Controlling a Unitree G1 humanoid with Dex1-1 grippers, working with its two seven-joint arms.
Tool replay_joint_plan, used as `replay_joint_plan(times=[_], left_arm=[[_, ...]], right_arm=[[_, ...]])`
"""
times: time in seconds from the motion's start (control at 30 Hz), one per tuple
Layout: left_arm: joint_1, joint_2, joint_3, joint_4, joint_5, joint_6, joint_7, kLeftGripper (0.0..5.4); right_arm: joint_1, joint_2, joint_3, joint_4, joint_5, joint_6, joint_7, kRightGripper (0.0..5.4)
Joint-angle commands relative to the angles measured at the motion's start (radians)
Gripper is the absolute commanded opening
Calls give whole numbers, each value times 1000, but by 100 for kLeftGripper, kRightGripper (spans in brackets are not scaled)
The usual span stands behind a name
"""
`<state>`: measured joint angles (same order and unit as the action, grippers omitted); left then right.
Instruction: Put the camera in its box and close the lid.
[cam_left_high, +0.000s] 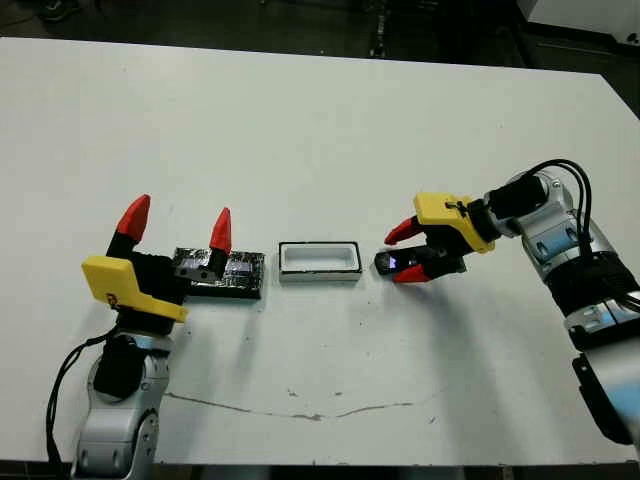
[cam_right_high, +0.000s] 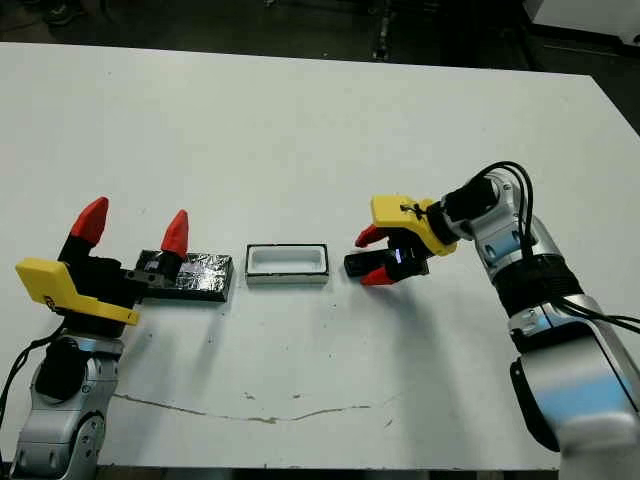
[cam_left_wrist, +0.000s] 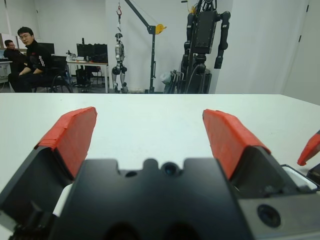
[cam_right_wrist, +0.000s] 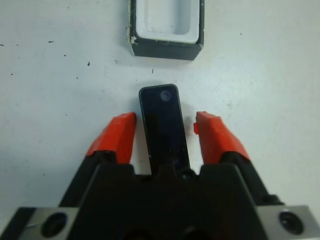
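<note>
On the white table (cam_left_high: 300, 120) three things lie in one row in front of the robot: the lid (cam_left_high: 238, 272) on its left, the box (cam_left_high: 319, 260) in the middle, the camera (cam_right_wrist: 163, 125) on its right. Nothing of the task is finished, by my judgement. The box is open and its white inside is empty, the lid lies apart from it, and the camera is on the table just beside the short end of the box, not touching it.

The right gripper (cam_right_wrist: 165, 131) is low at the table with its two red fingers standing on both sides of the camera. A small gap shows on each side, so the fingers are open around the camera and do not press it yet. What is left: to grasp the camera, put it in the box, then bring the lid over.

The left gripper (cam_left_high: 175, 220) is wide open and holds nothing; it stands over the near end of the lid.

For moving there is much free room. All three things are far from every table edge, and the way from camera to box is short and free. The box has a thin rim, so I think the camera must come down straight and well lined up.
</note>
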<state>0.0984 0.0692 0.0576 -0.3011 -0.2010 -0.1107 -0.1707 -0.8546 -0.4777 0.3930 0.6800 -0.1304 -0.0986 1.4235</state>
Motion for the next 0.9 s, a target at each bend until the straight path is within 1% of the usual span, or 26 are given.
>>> replay_joint_plan(times=[0.03, 0.23, 0.4, 0.53, 0.67, 0.77, 0.87, 0.9], left_arm=[[4, 7, 1, 3, -5, 7, -9, 540], [4, 2, 3, -5, -6, 17, 0, 540], [4, 0, 4, -5, -5, 15, 3, 540], [6, -2, 5, -9, -7, 22, 8, 540], [7, -2, 4, -12, -7, 24, 10, 540], [7, -4, 7, -9, -13, 24, 10, 540], [7, -4, 8, -4, -16, 20, 7, 540], [7, -3, 8, -3, -16, 18, 6, 540]], right_arm=[[24, -17, 4, -16, -7, 7, 0, 255], [28, -26, 11, -37, -16, 16, 3, 169], [23, -36, 21, -63, -32, 62, 14, 166], [13, -49, 27, -77, -38, 39, 22, 166], [-7, -59, 28, -81, -43, 42, 31, 166], [-15, -58, 6, -75, -27, 49, 25, 166], [-14, -55, -40, -74, 9, 31, -5, 166], [-18, -50, -57, -63, 27, 35, -8, 166]])
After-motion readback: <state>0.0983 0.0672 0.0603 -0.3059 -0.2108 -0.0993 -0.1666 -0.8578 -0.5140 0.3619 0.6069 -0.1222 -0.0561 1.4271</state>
